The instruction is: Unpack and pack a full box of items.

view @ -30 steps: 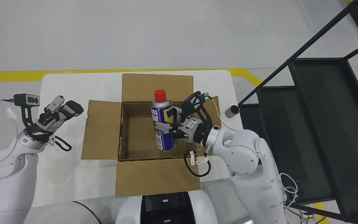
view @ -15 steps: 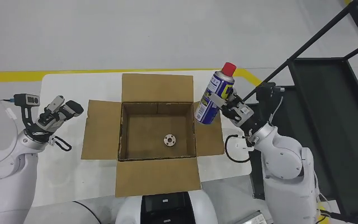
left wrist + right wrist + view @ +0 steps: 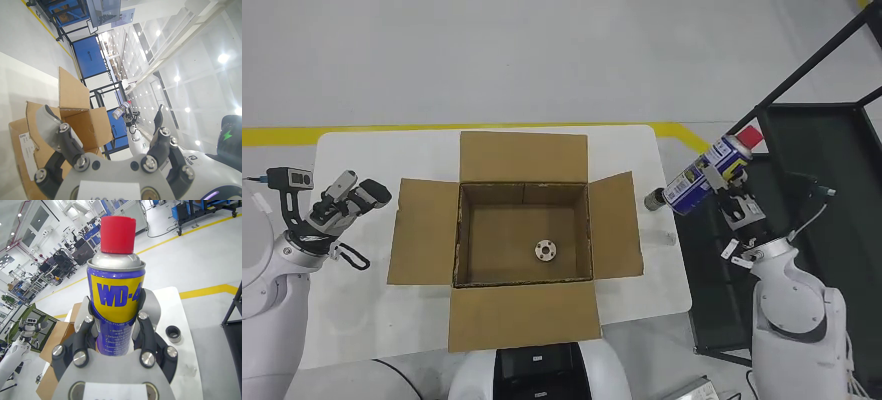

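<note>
The right gripper (image 3: pixel 718 182) is clamped on the spray can (image 3: pixel 704 172), one finger (image 3: pixel 86 313) on each side of its middle, level with the lower part of a yellow panel with large blue lettering. Under the fingers, lines of small white print run down the can's blue body. The red cap (image 3: pixel 117 234) points away from the wrist. The gripper holds the can tilted in the air, past the table (image 3: pixel 667 275) edge and in front of the black rack (image 3: pixel 812 190). Below and ahead of this gripper a small dark-lined metal sleeve (image 3: pixel 173 334) stands on the table. Well apart from the gripper, the open cardboard box (image 3: pixel 524 155) sits with its flaps spread. A small flanged ring (image 3: pixel 543 248) lies on its floor. The left gripper (image 3: pixel 354 192) hangs with its jaws spread wide and nothing between them, near the box's outer side flap. The box's side wall below that flap carries a white printed label (image 3: pixel 25 144), its print too small to read.
</note>
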Action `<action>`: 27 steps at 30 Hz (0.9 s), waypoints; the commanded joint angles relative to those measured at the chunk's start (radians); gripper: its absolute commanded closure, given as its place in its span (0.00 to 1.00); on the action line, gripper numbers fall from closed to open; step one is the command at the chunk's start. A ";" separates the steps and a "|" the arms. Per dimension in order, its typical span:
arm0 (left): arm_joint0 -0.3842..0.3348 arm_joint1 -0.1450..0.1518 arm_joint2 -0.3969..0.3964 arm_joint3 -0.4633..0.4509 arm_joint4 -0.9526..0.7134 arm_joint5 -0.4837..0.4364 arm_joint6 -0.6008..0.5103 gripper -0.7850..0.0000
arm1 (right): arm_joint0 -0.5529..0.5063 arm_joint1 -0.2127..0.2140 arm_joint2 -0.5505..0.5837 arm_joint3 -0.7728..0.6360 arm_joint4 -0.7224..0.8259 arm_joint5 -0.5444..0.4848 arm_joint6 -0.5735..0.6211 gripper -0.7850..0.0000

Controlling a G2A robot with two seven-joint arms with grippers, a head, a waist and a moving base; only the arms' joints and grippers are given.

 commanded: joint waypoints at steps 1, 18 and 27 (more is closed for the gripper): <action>0.000 0.000 0.000 0.000 0.000 0.000 0.000 0.00 | 0.000 0.000 -0.001 0.000 -0.001 0.000 0.000 1.00; 0.000 0.000 0.000 0.000 0.000 0.000 0.000 0.00 | 0.040 -0.006 -0.092 0.167 -0.177 0.039 -0.274 1.00; 0.000 0.000 0.000 0.000 0.000 0.000 0.000 0.00 | 0.001 -0.012 -0.146 0.407 -0.516 0.037 -0.714 1.00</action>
